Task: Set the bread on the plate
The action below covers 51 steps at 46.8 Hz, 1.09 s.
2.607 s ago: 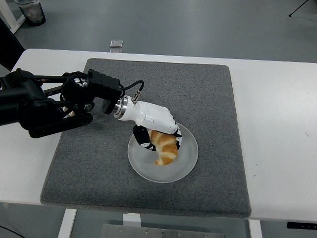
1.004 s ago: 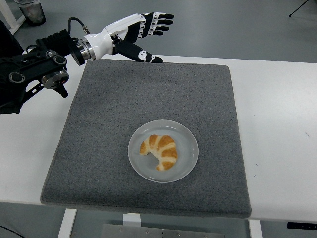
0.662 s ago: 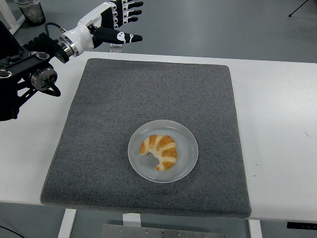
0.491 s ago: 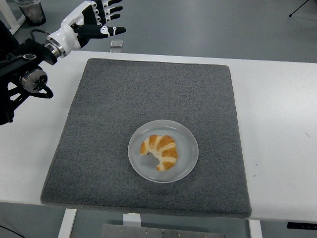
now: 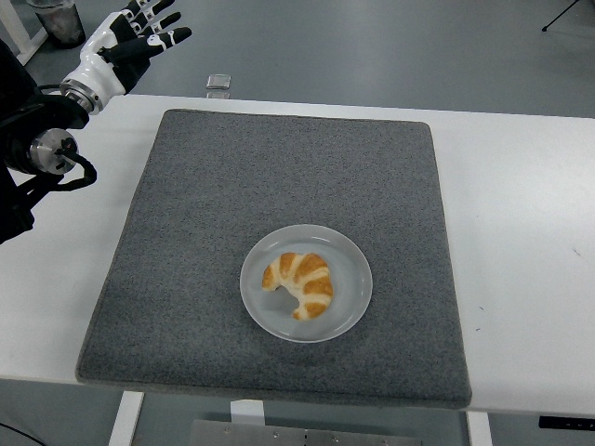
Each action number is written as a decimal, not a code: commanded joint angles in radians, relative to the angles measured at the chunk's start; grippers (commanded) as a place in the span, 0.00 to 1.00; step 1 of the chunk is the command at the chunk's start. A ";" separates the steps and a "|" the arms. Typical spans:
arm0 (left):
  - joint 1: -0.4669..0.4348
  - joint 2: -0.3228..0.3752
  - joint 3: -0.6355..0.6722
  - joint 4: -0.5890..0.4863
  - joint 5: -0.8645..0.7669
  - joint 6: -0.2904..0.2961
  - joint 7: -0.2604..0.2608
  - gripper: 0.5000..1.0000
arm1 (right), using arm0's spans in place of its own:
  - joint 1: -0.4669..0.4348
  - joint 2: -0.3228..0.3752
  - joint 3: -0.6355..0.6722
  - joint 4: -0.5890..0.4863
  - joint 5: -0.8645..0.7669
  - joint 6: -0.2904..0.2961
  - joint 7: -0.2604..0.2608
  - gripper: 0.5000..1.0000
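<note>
1. Golden bread (image 5: 300, 282) lay on the plate (image 5: 346, 311), which sat on the grey mat (image 5: 232, 186) toward its near side, in the head view.
2. Seconds before, the left hand (image 5: 125, 42) had been down at the plate over the bread; it had since let go, risen and swung away to the far left corner, well apart from the plate.
3. Its fingers (image 5: 160, 20) were spread wide, holding nothing.
4. No right hand showed.
5. With the bread resting free on the plate, the task looked complete.
</note>
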State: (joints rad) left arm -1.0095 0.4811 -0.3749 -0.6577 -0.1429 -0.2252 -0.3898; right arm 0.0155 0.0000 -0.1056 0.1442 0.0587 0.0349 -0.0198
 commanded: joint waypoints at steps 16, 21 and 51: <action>0.020 -0.134 -0.027 0.216 -0.158 -0.017 0.005 1.00 | 0.000 0.000 -0.002 -0.003 -0.002 -0.007 0.000 0.90; 0.023 -0.159 -0.093 0.225 -0.156 -0.016 0.003 1.00 | -0.002 0.000 -0.003 -0.005 0.001 -0.009 0.000 0.90; 0.023 -0.328 -0.263 0.317 -0.155 0.059 -0.011 1.00 | -0.002 0.000 -0.003 -0.005 0.000 -0.001 0.000 0.91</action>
State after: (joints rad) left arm -0.9863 0.1558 -0.6349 -0.3405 -0.2970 -0.1688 -0.3992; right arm 0.0138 0.0000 -0.1087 0.1396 0.0587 0.0339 -0.0199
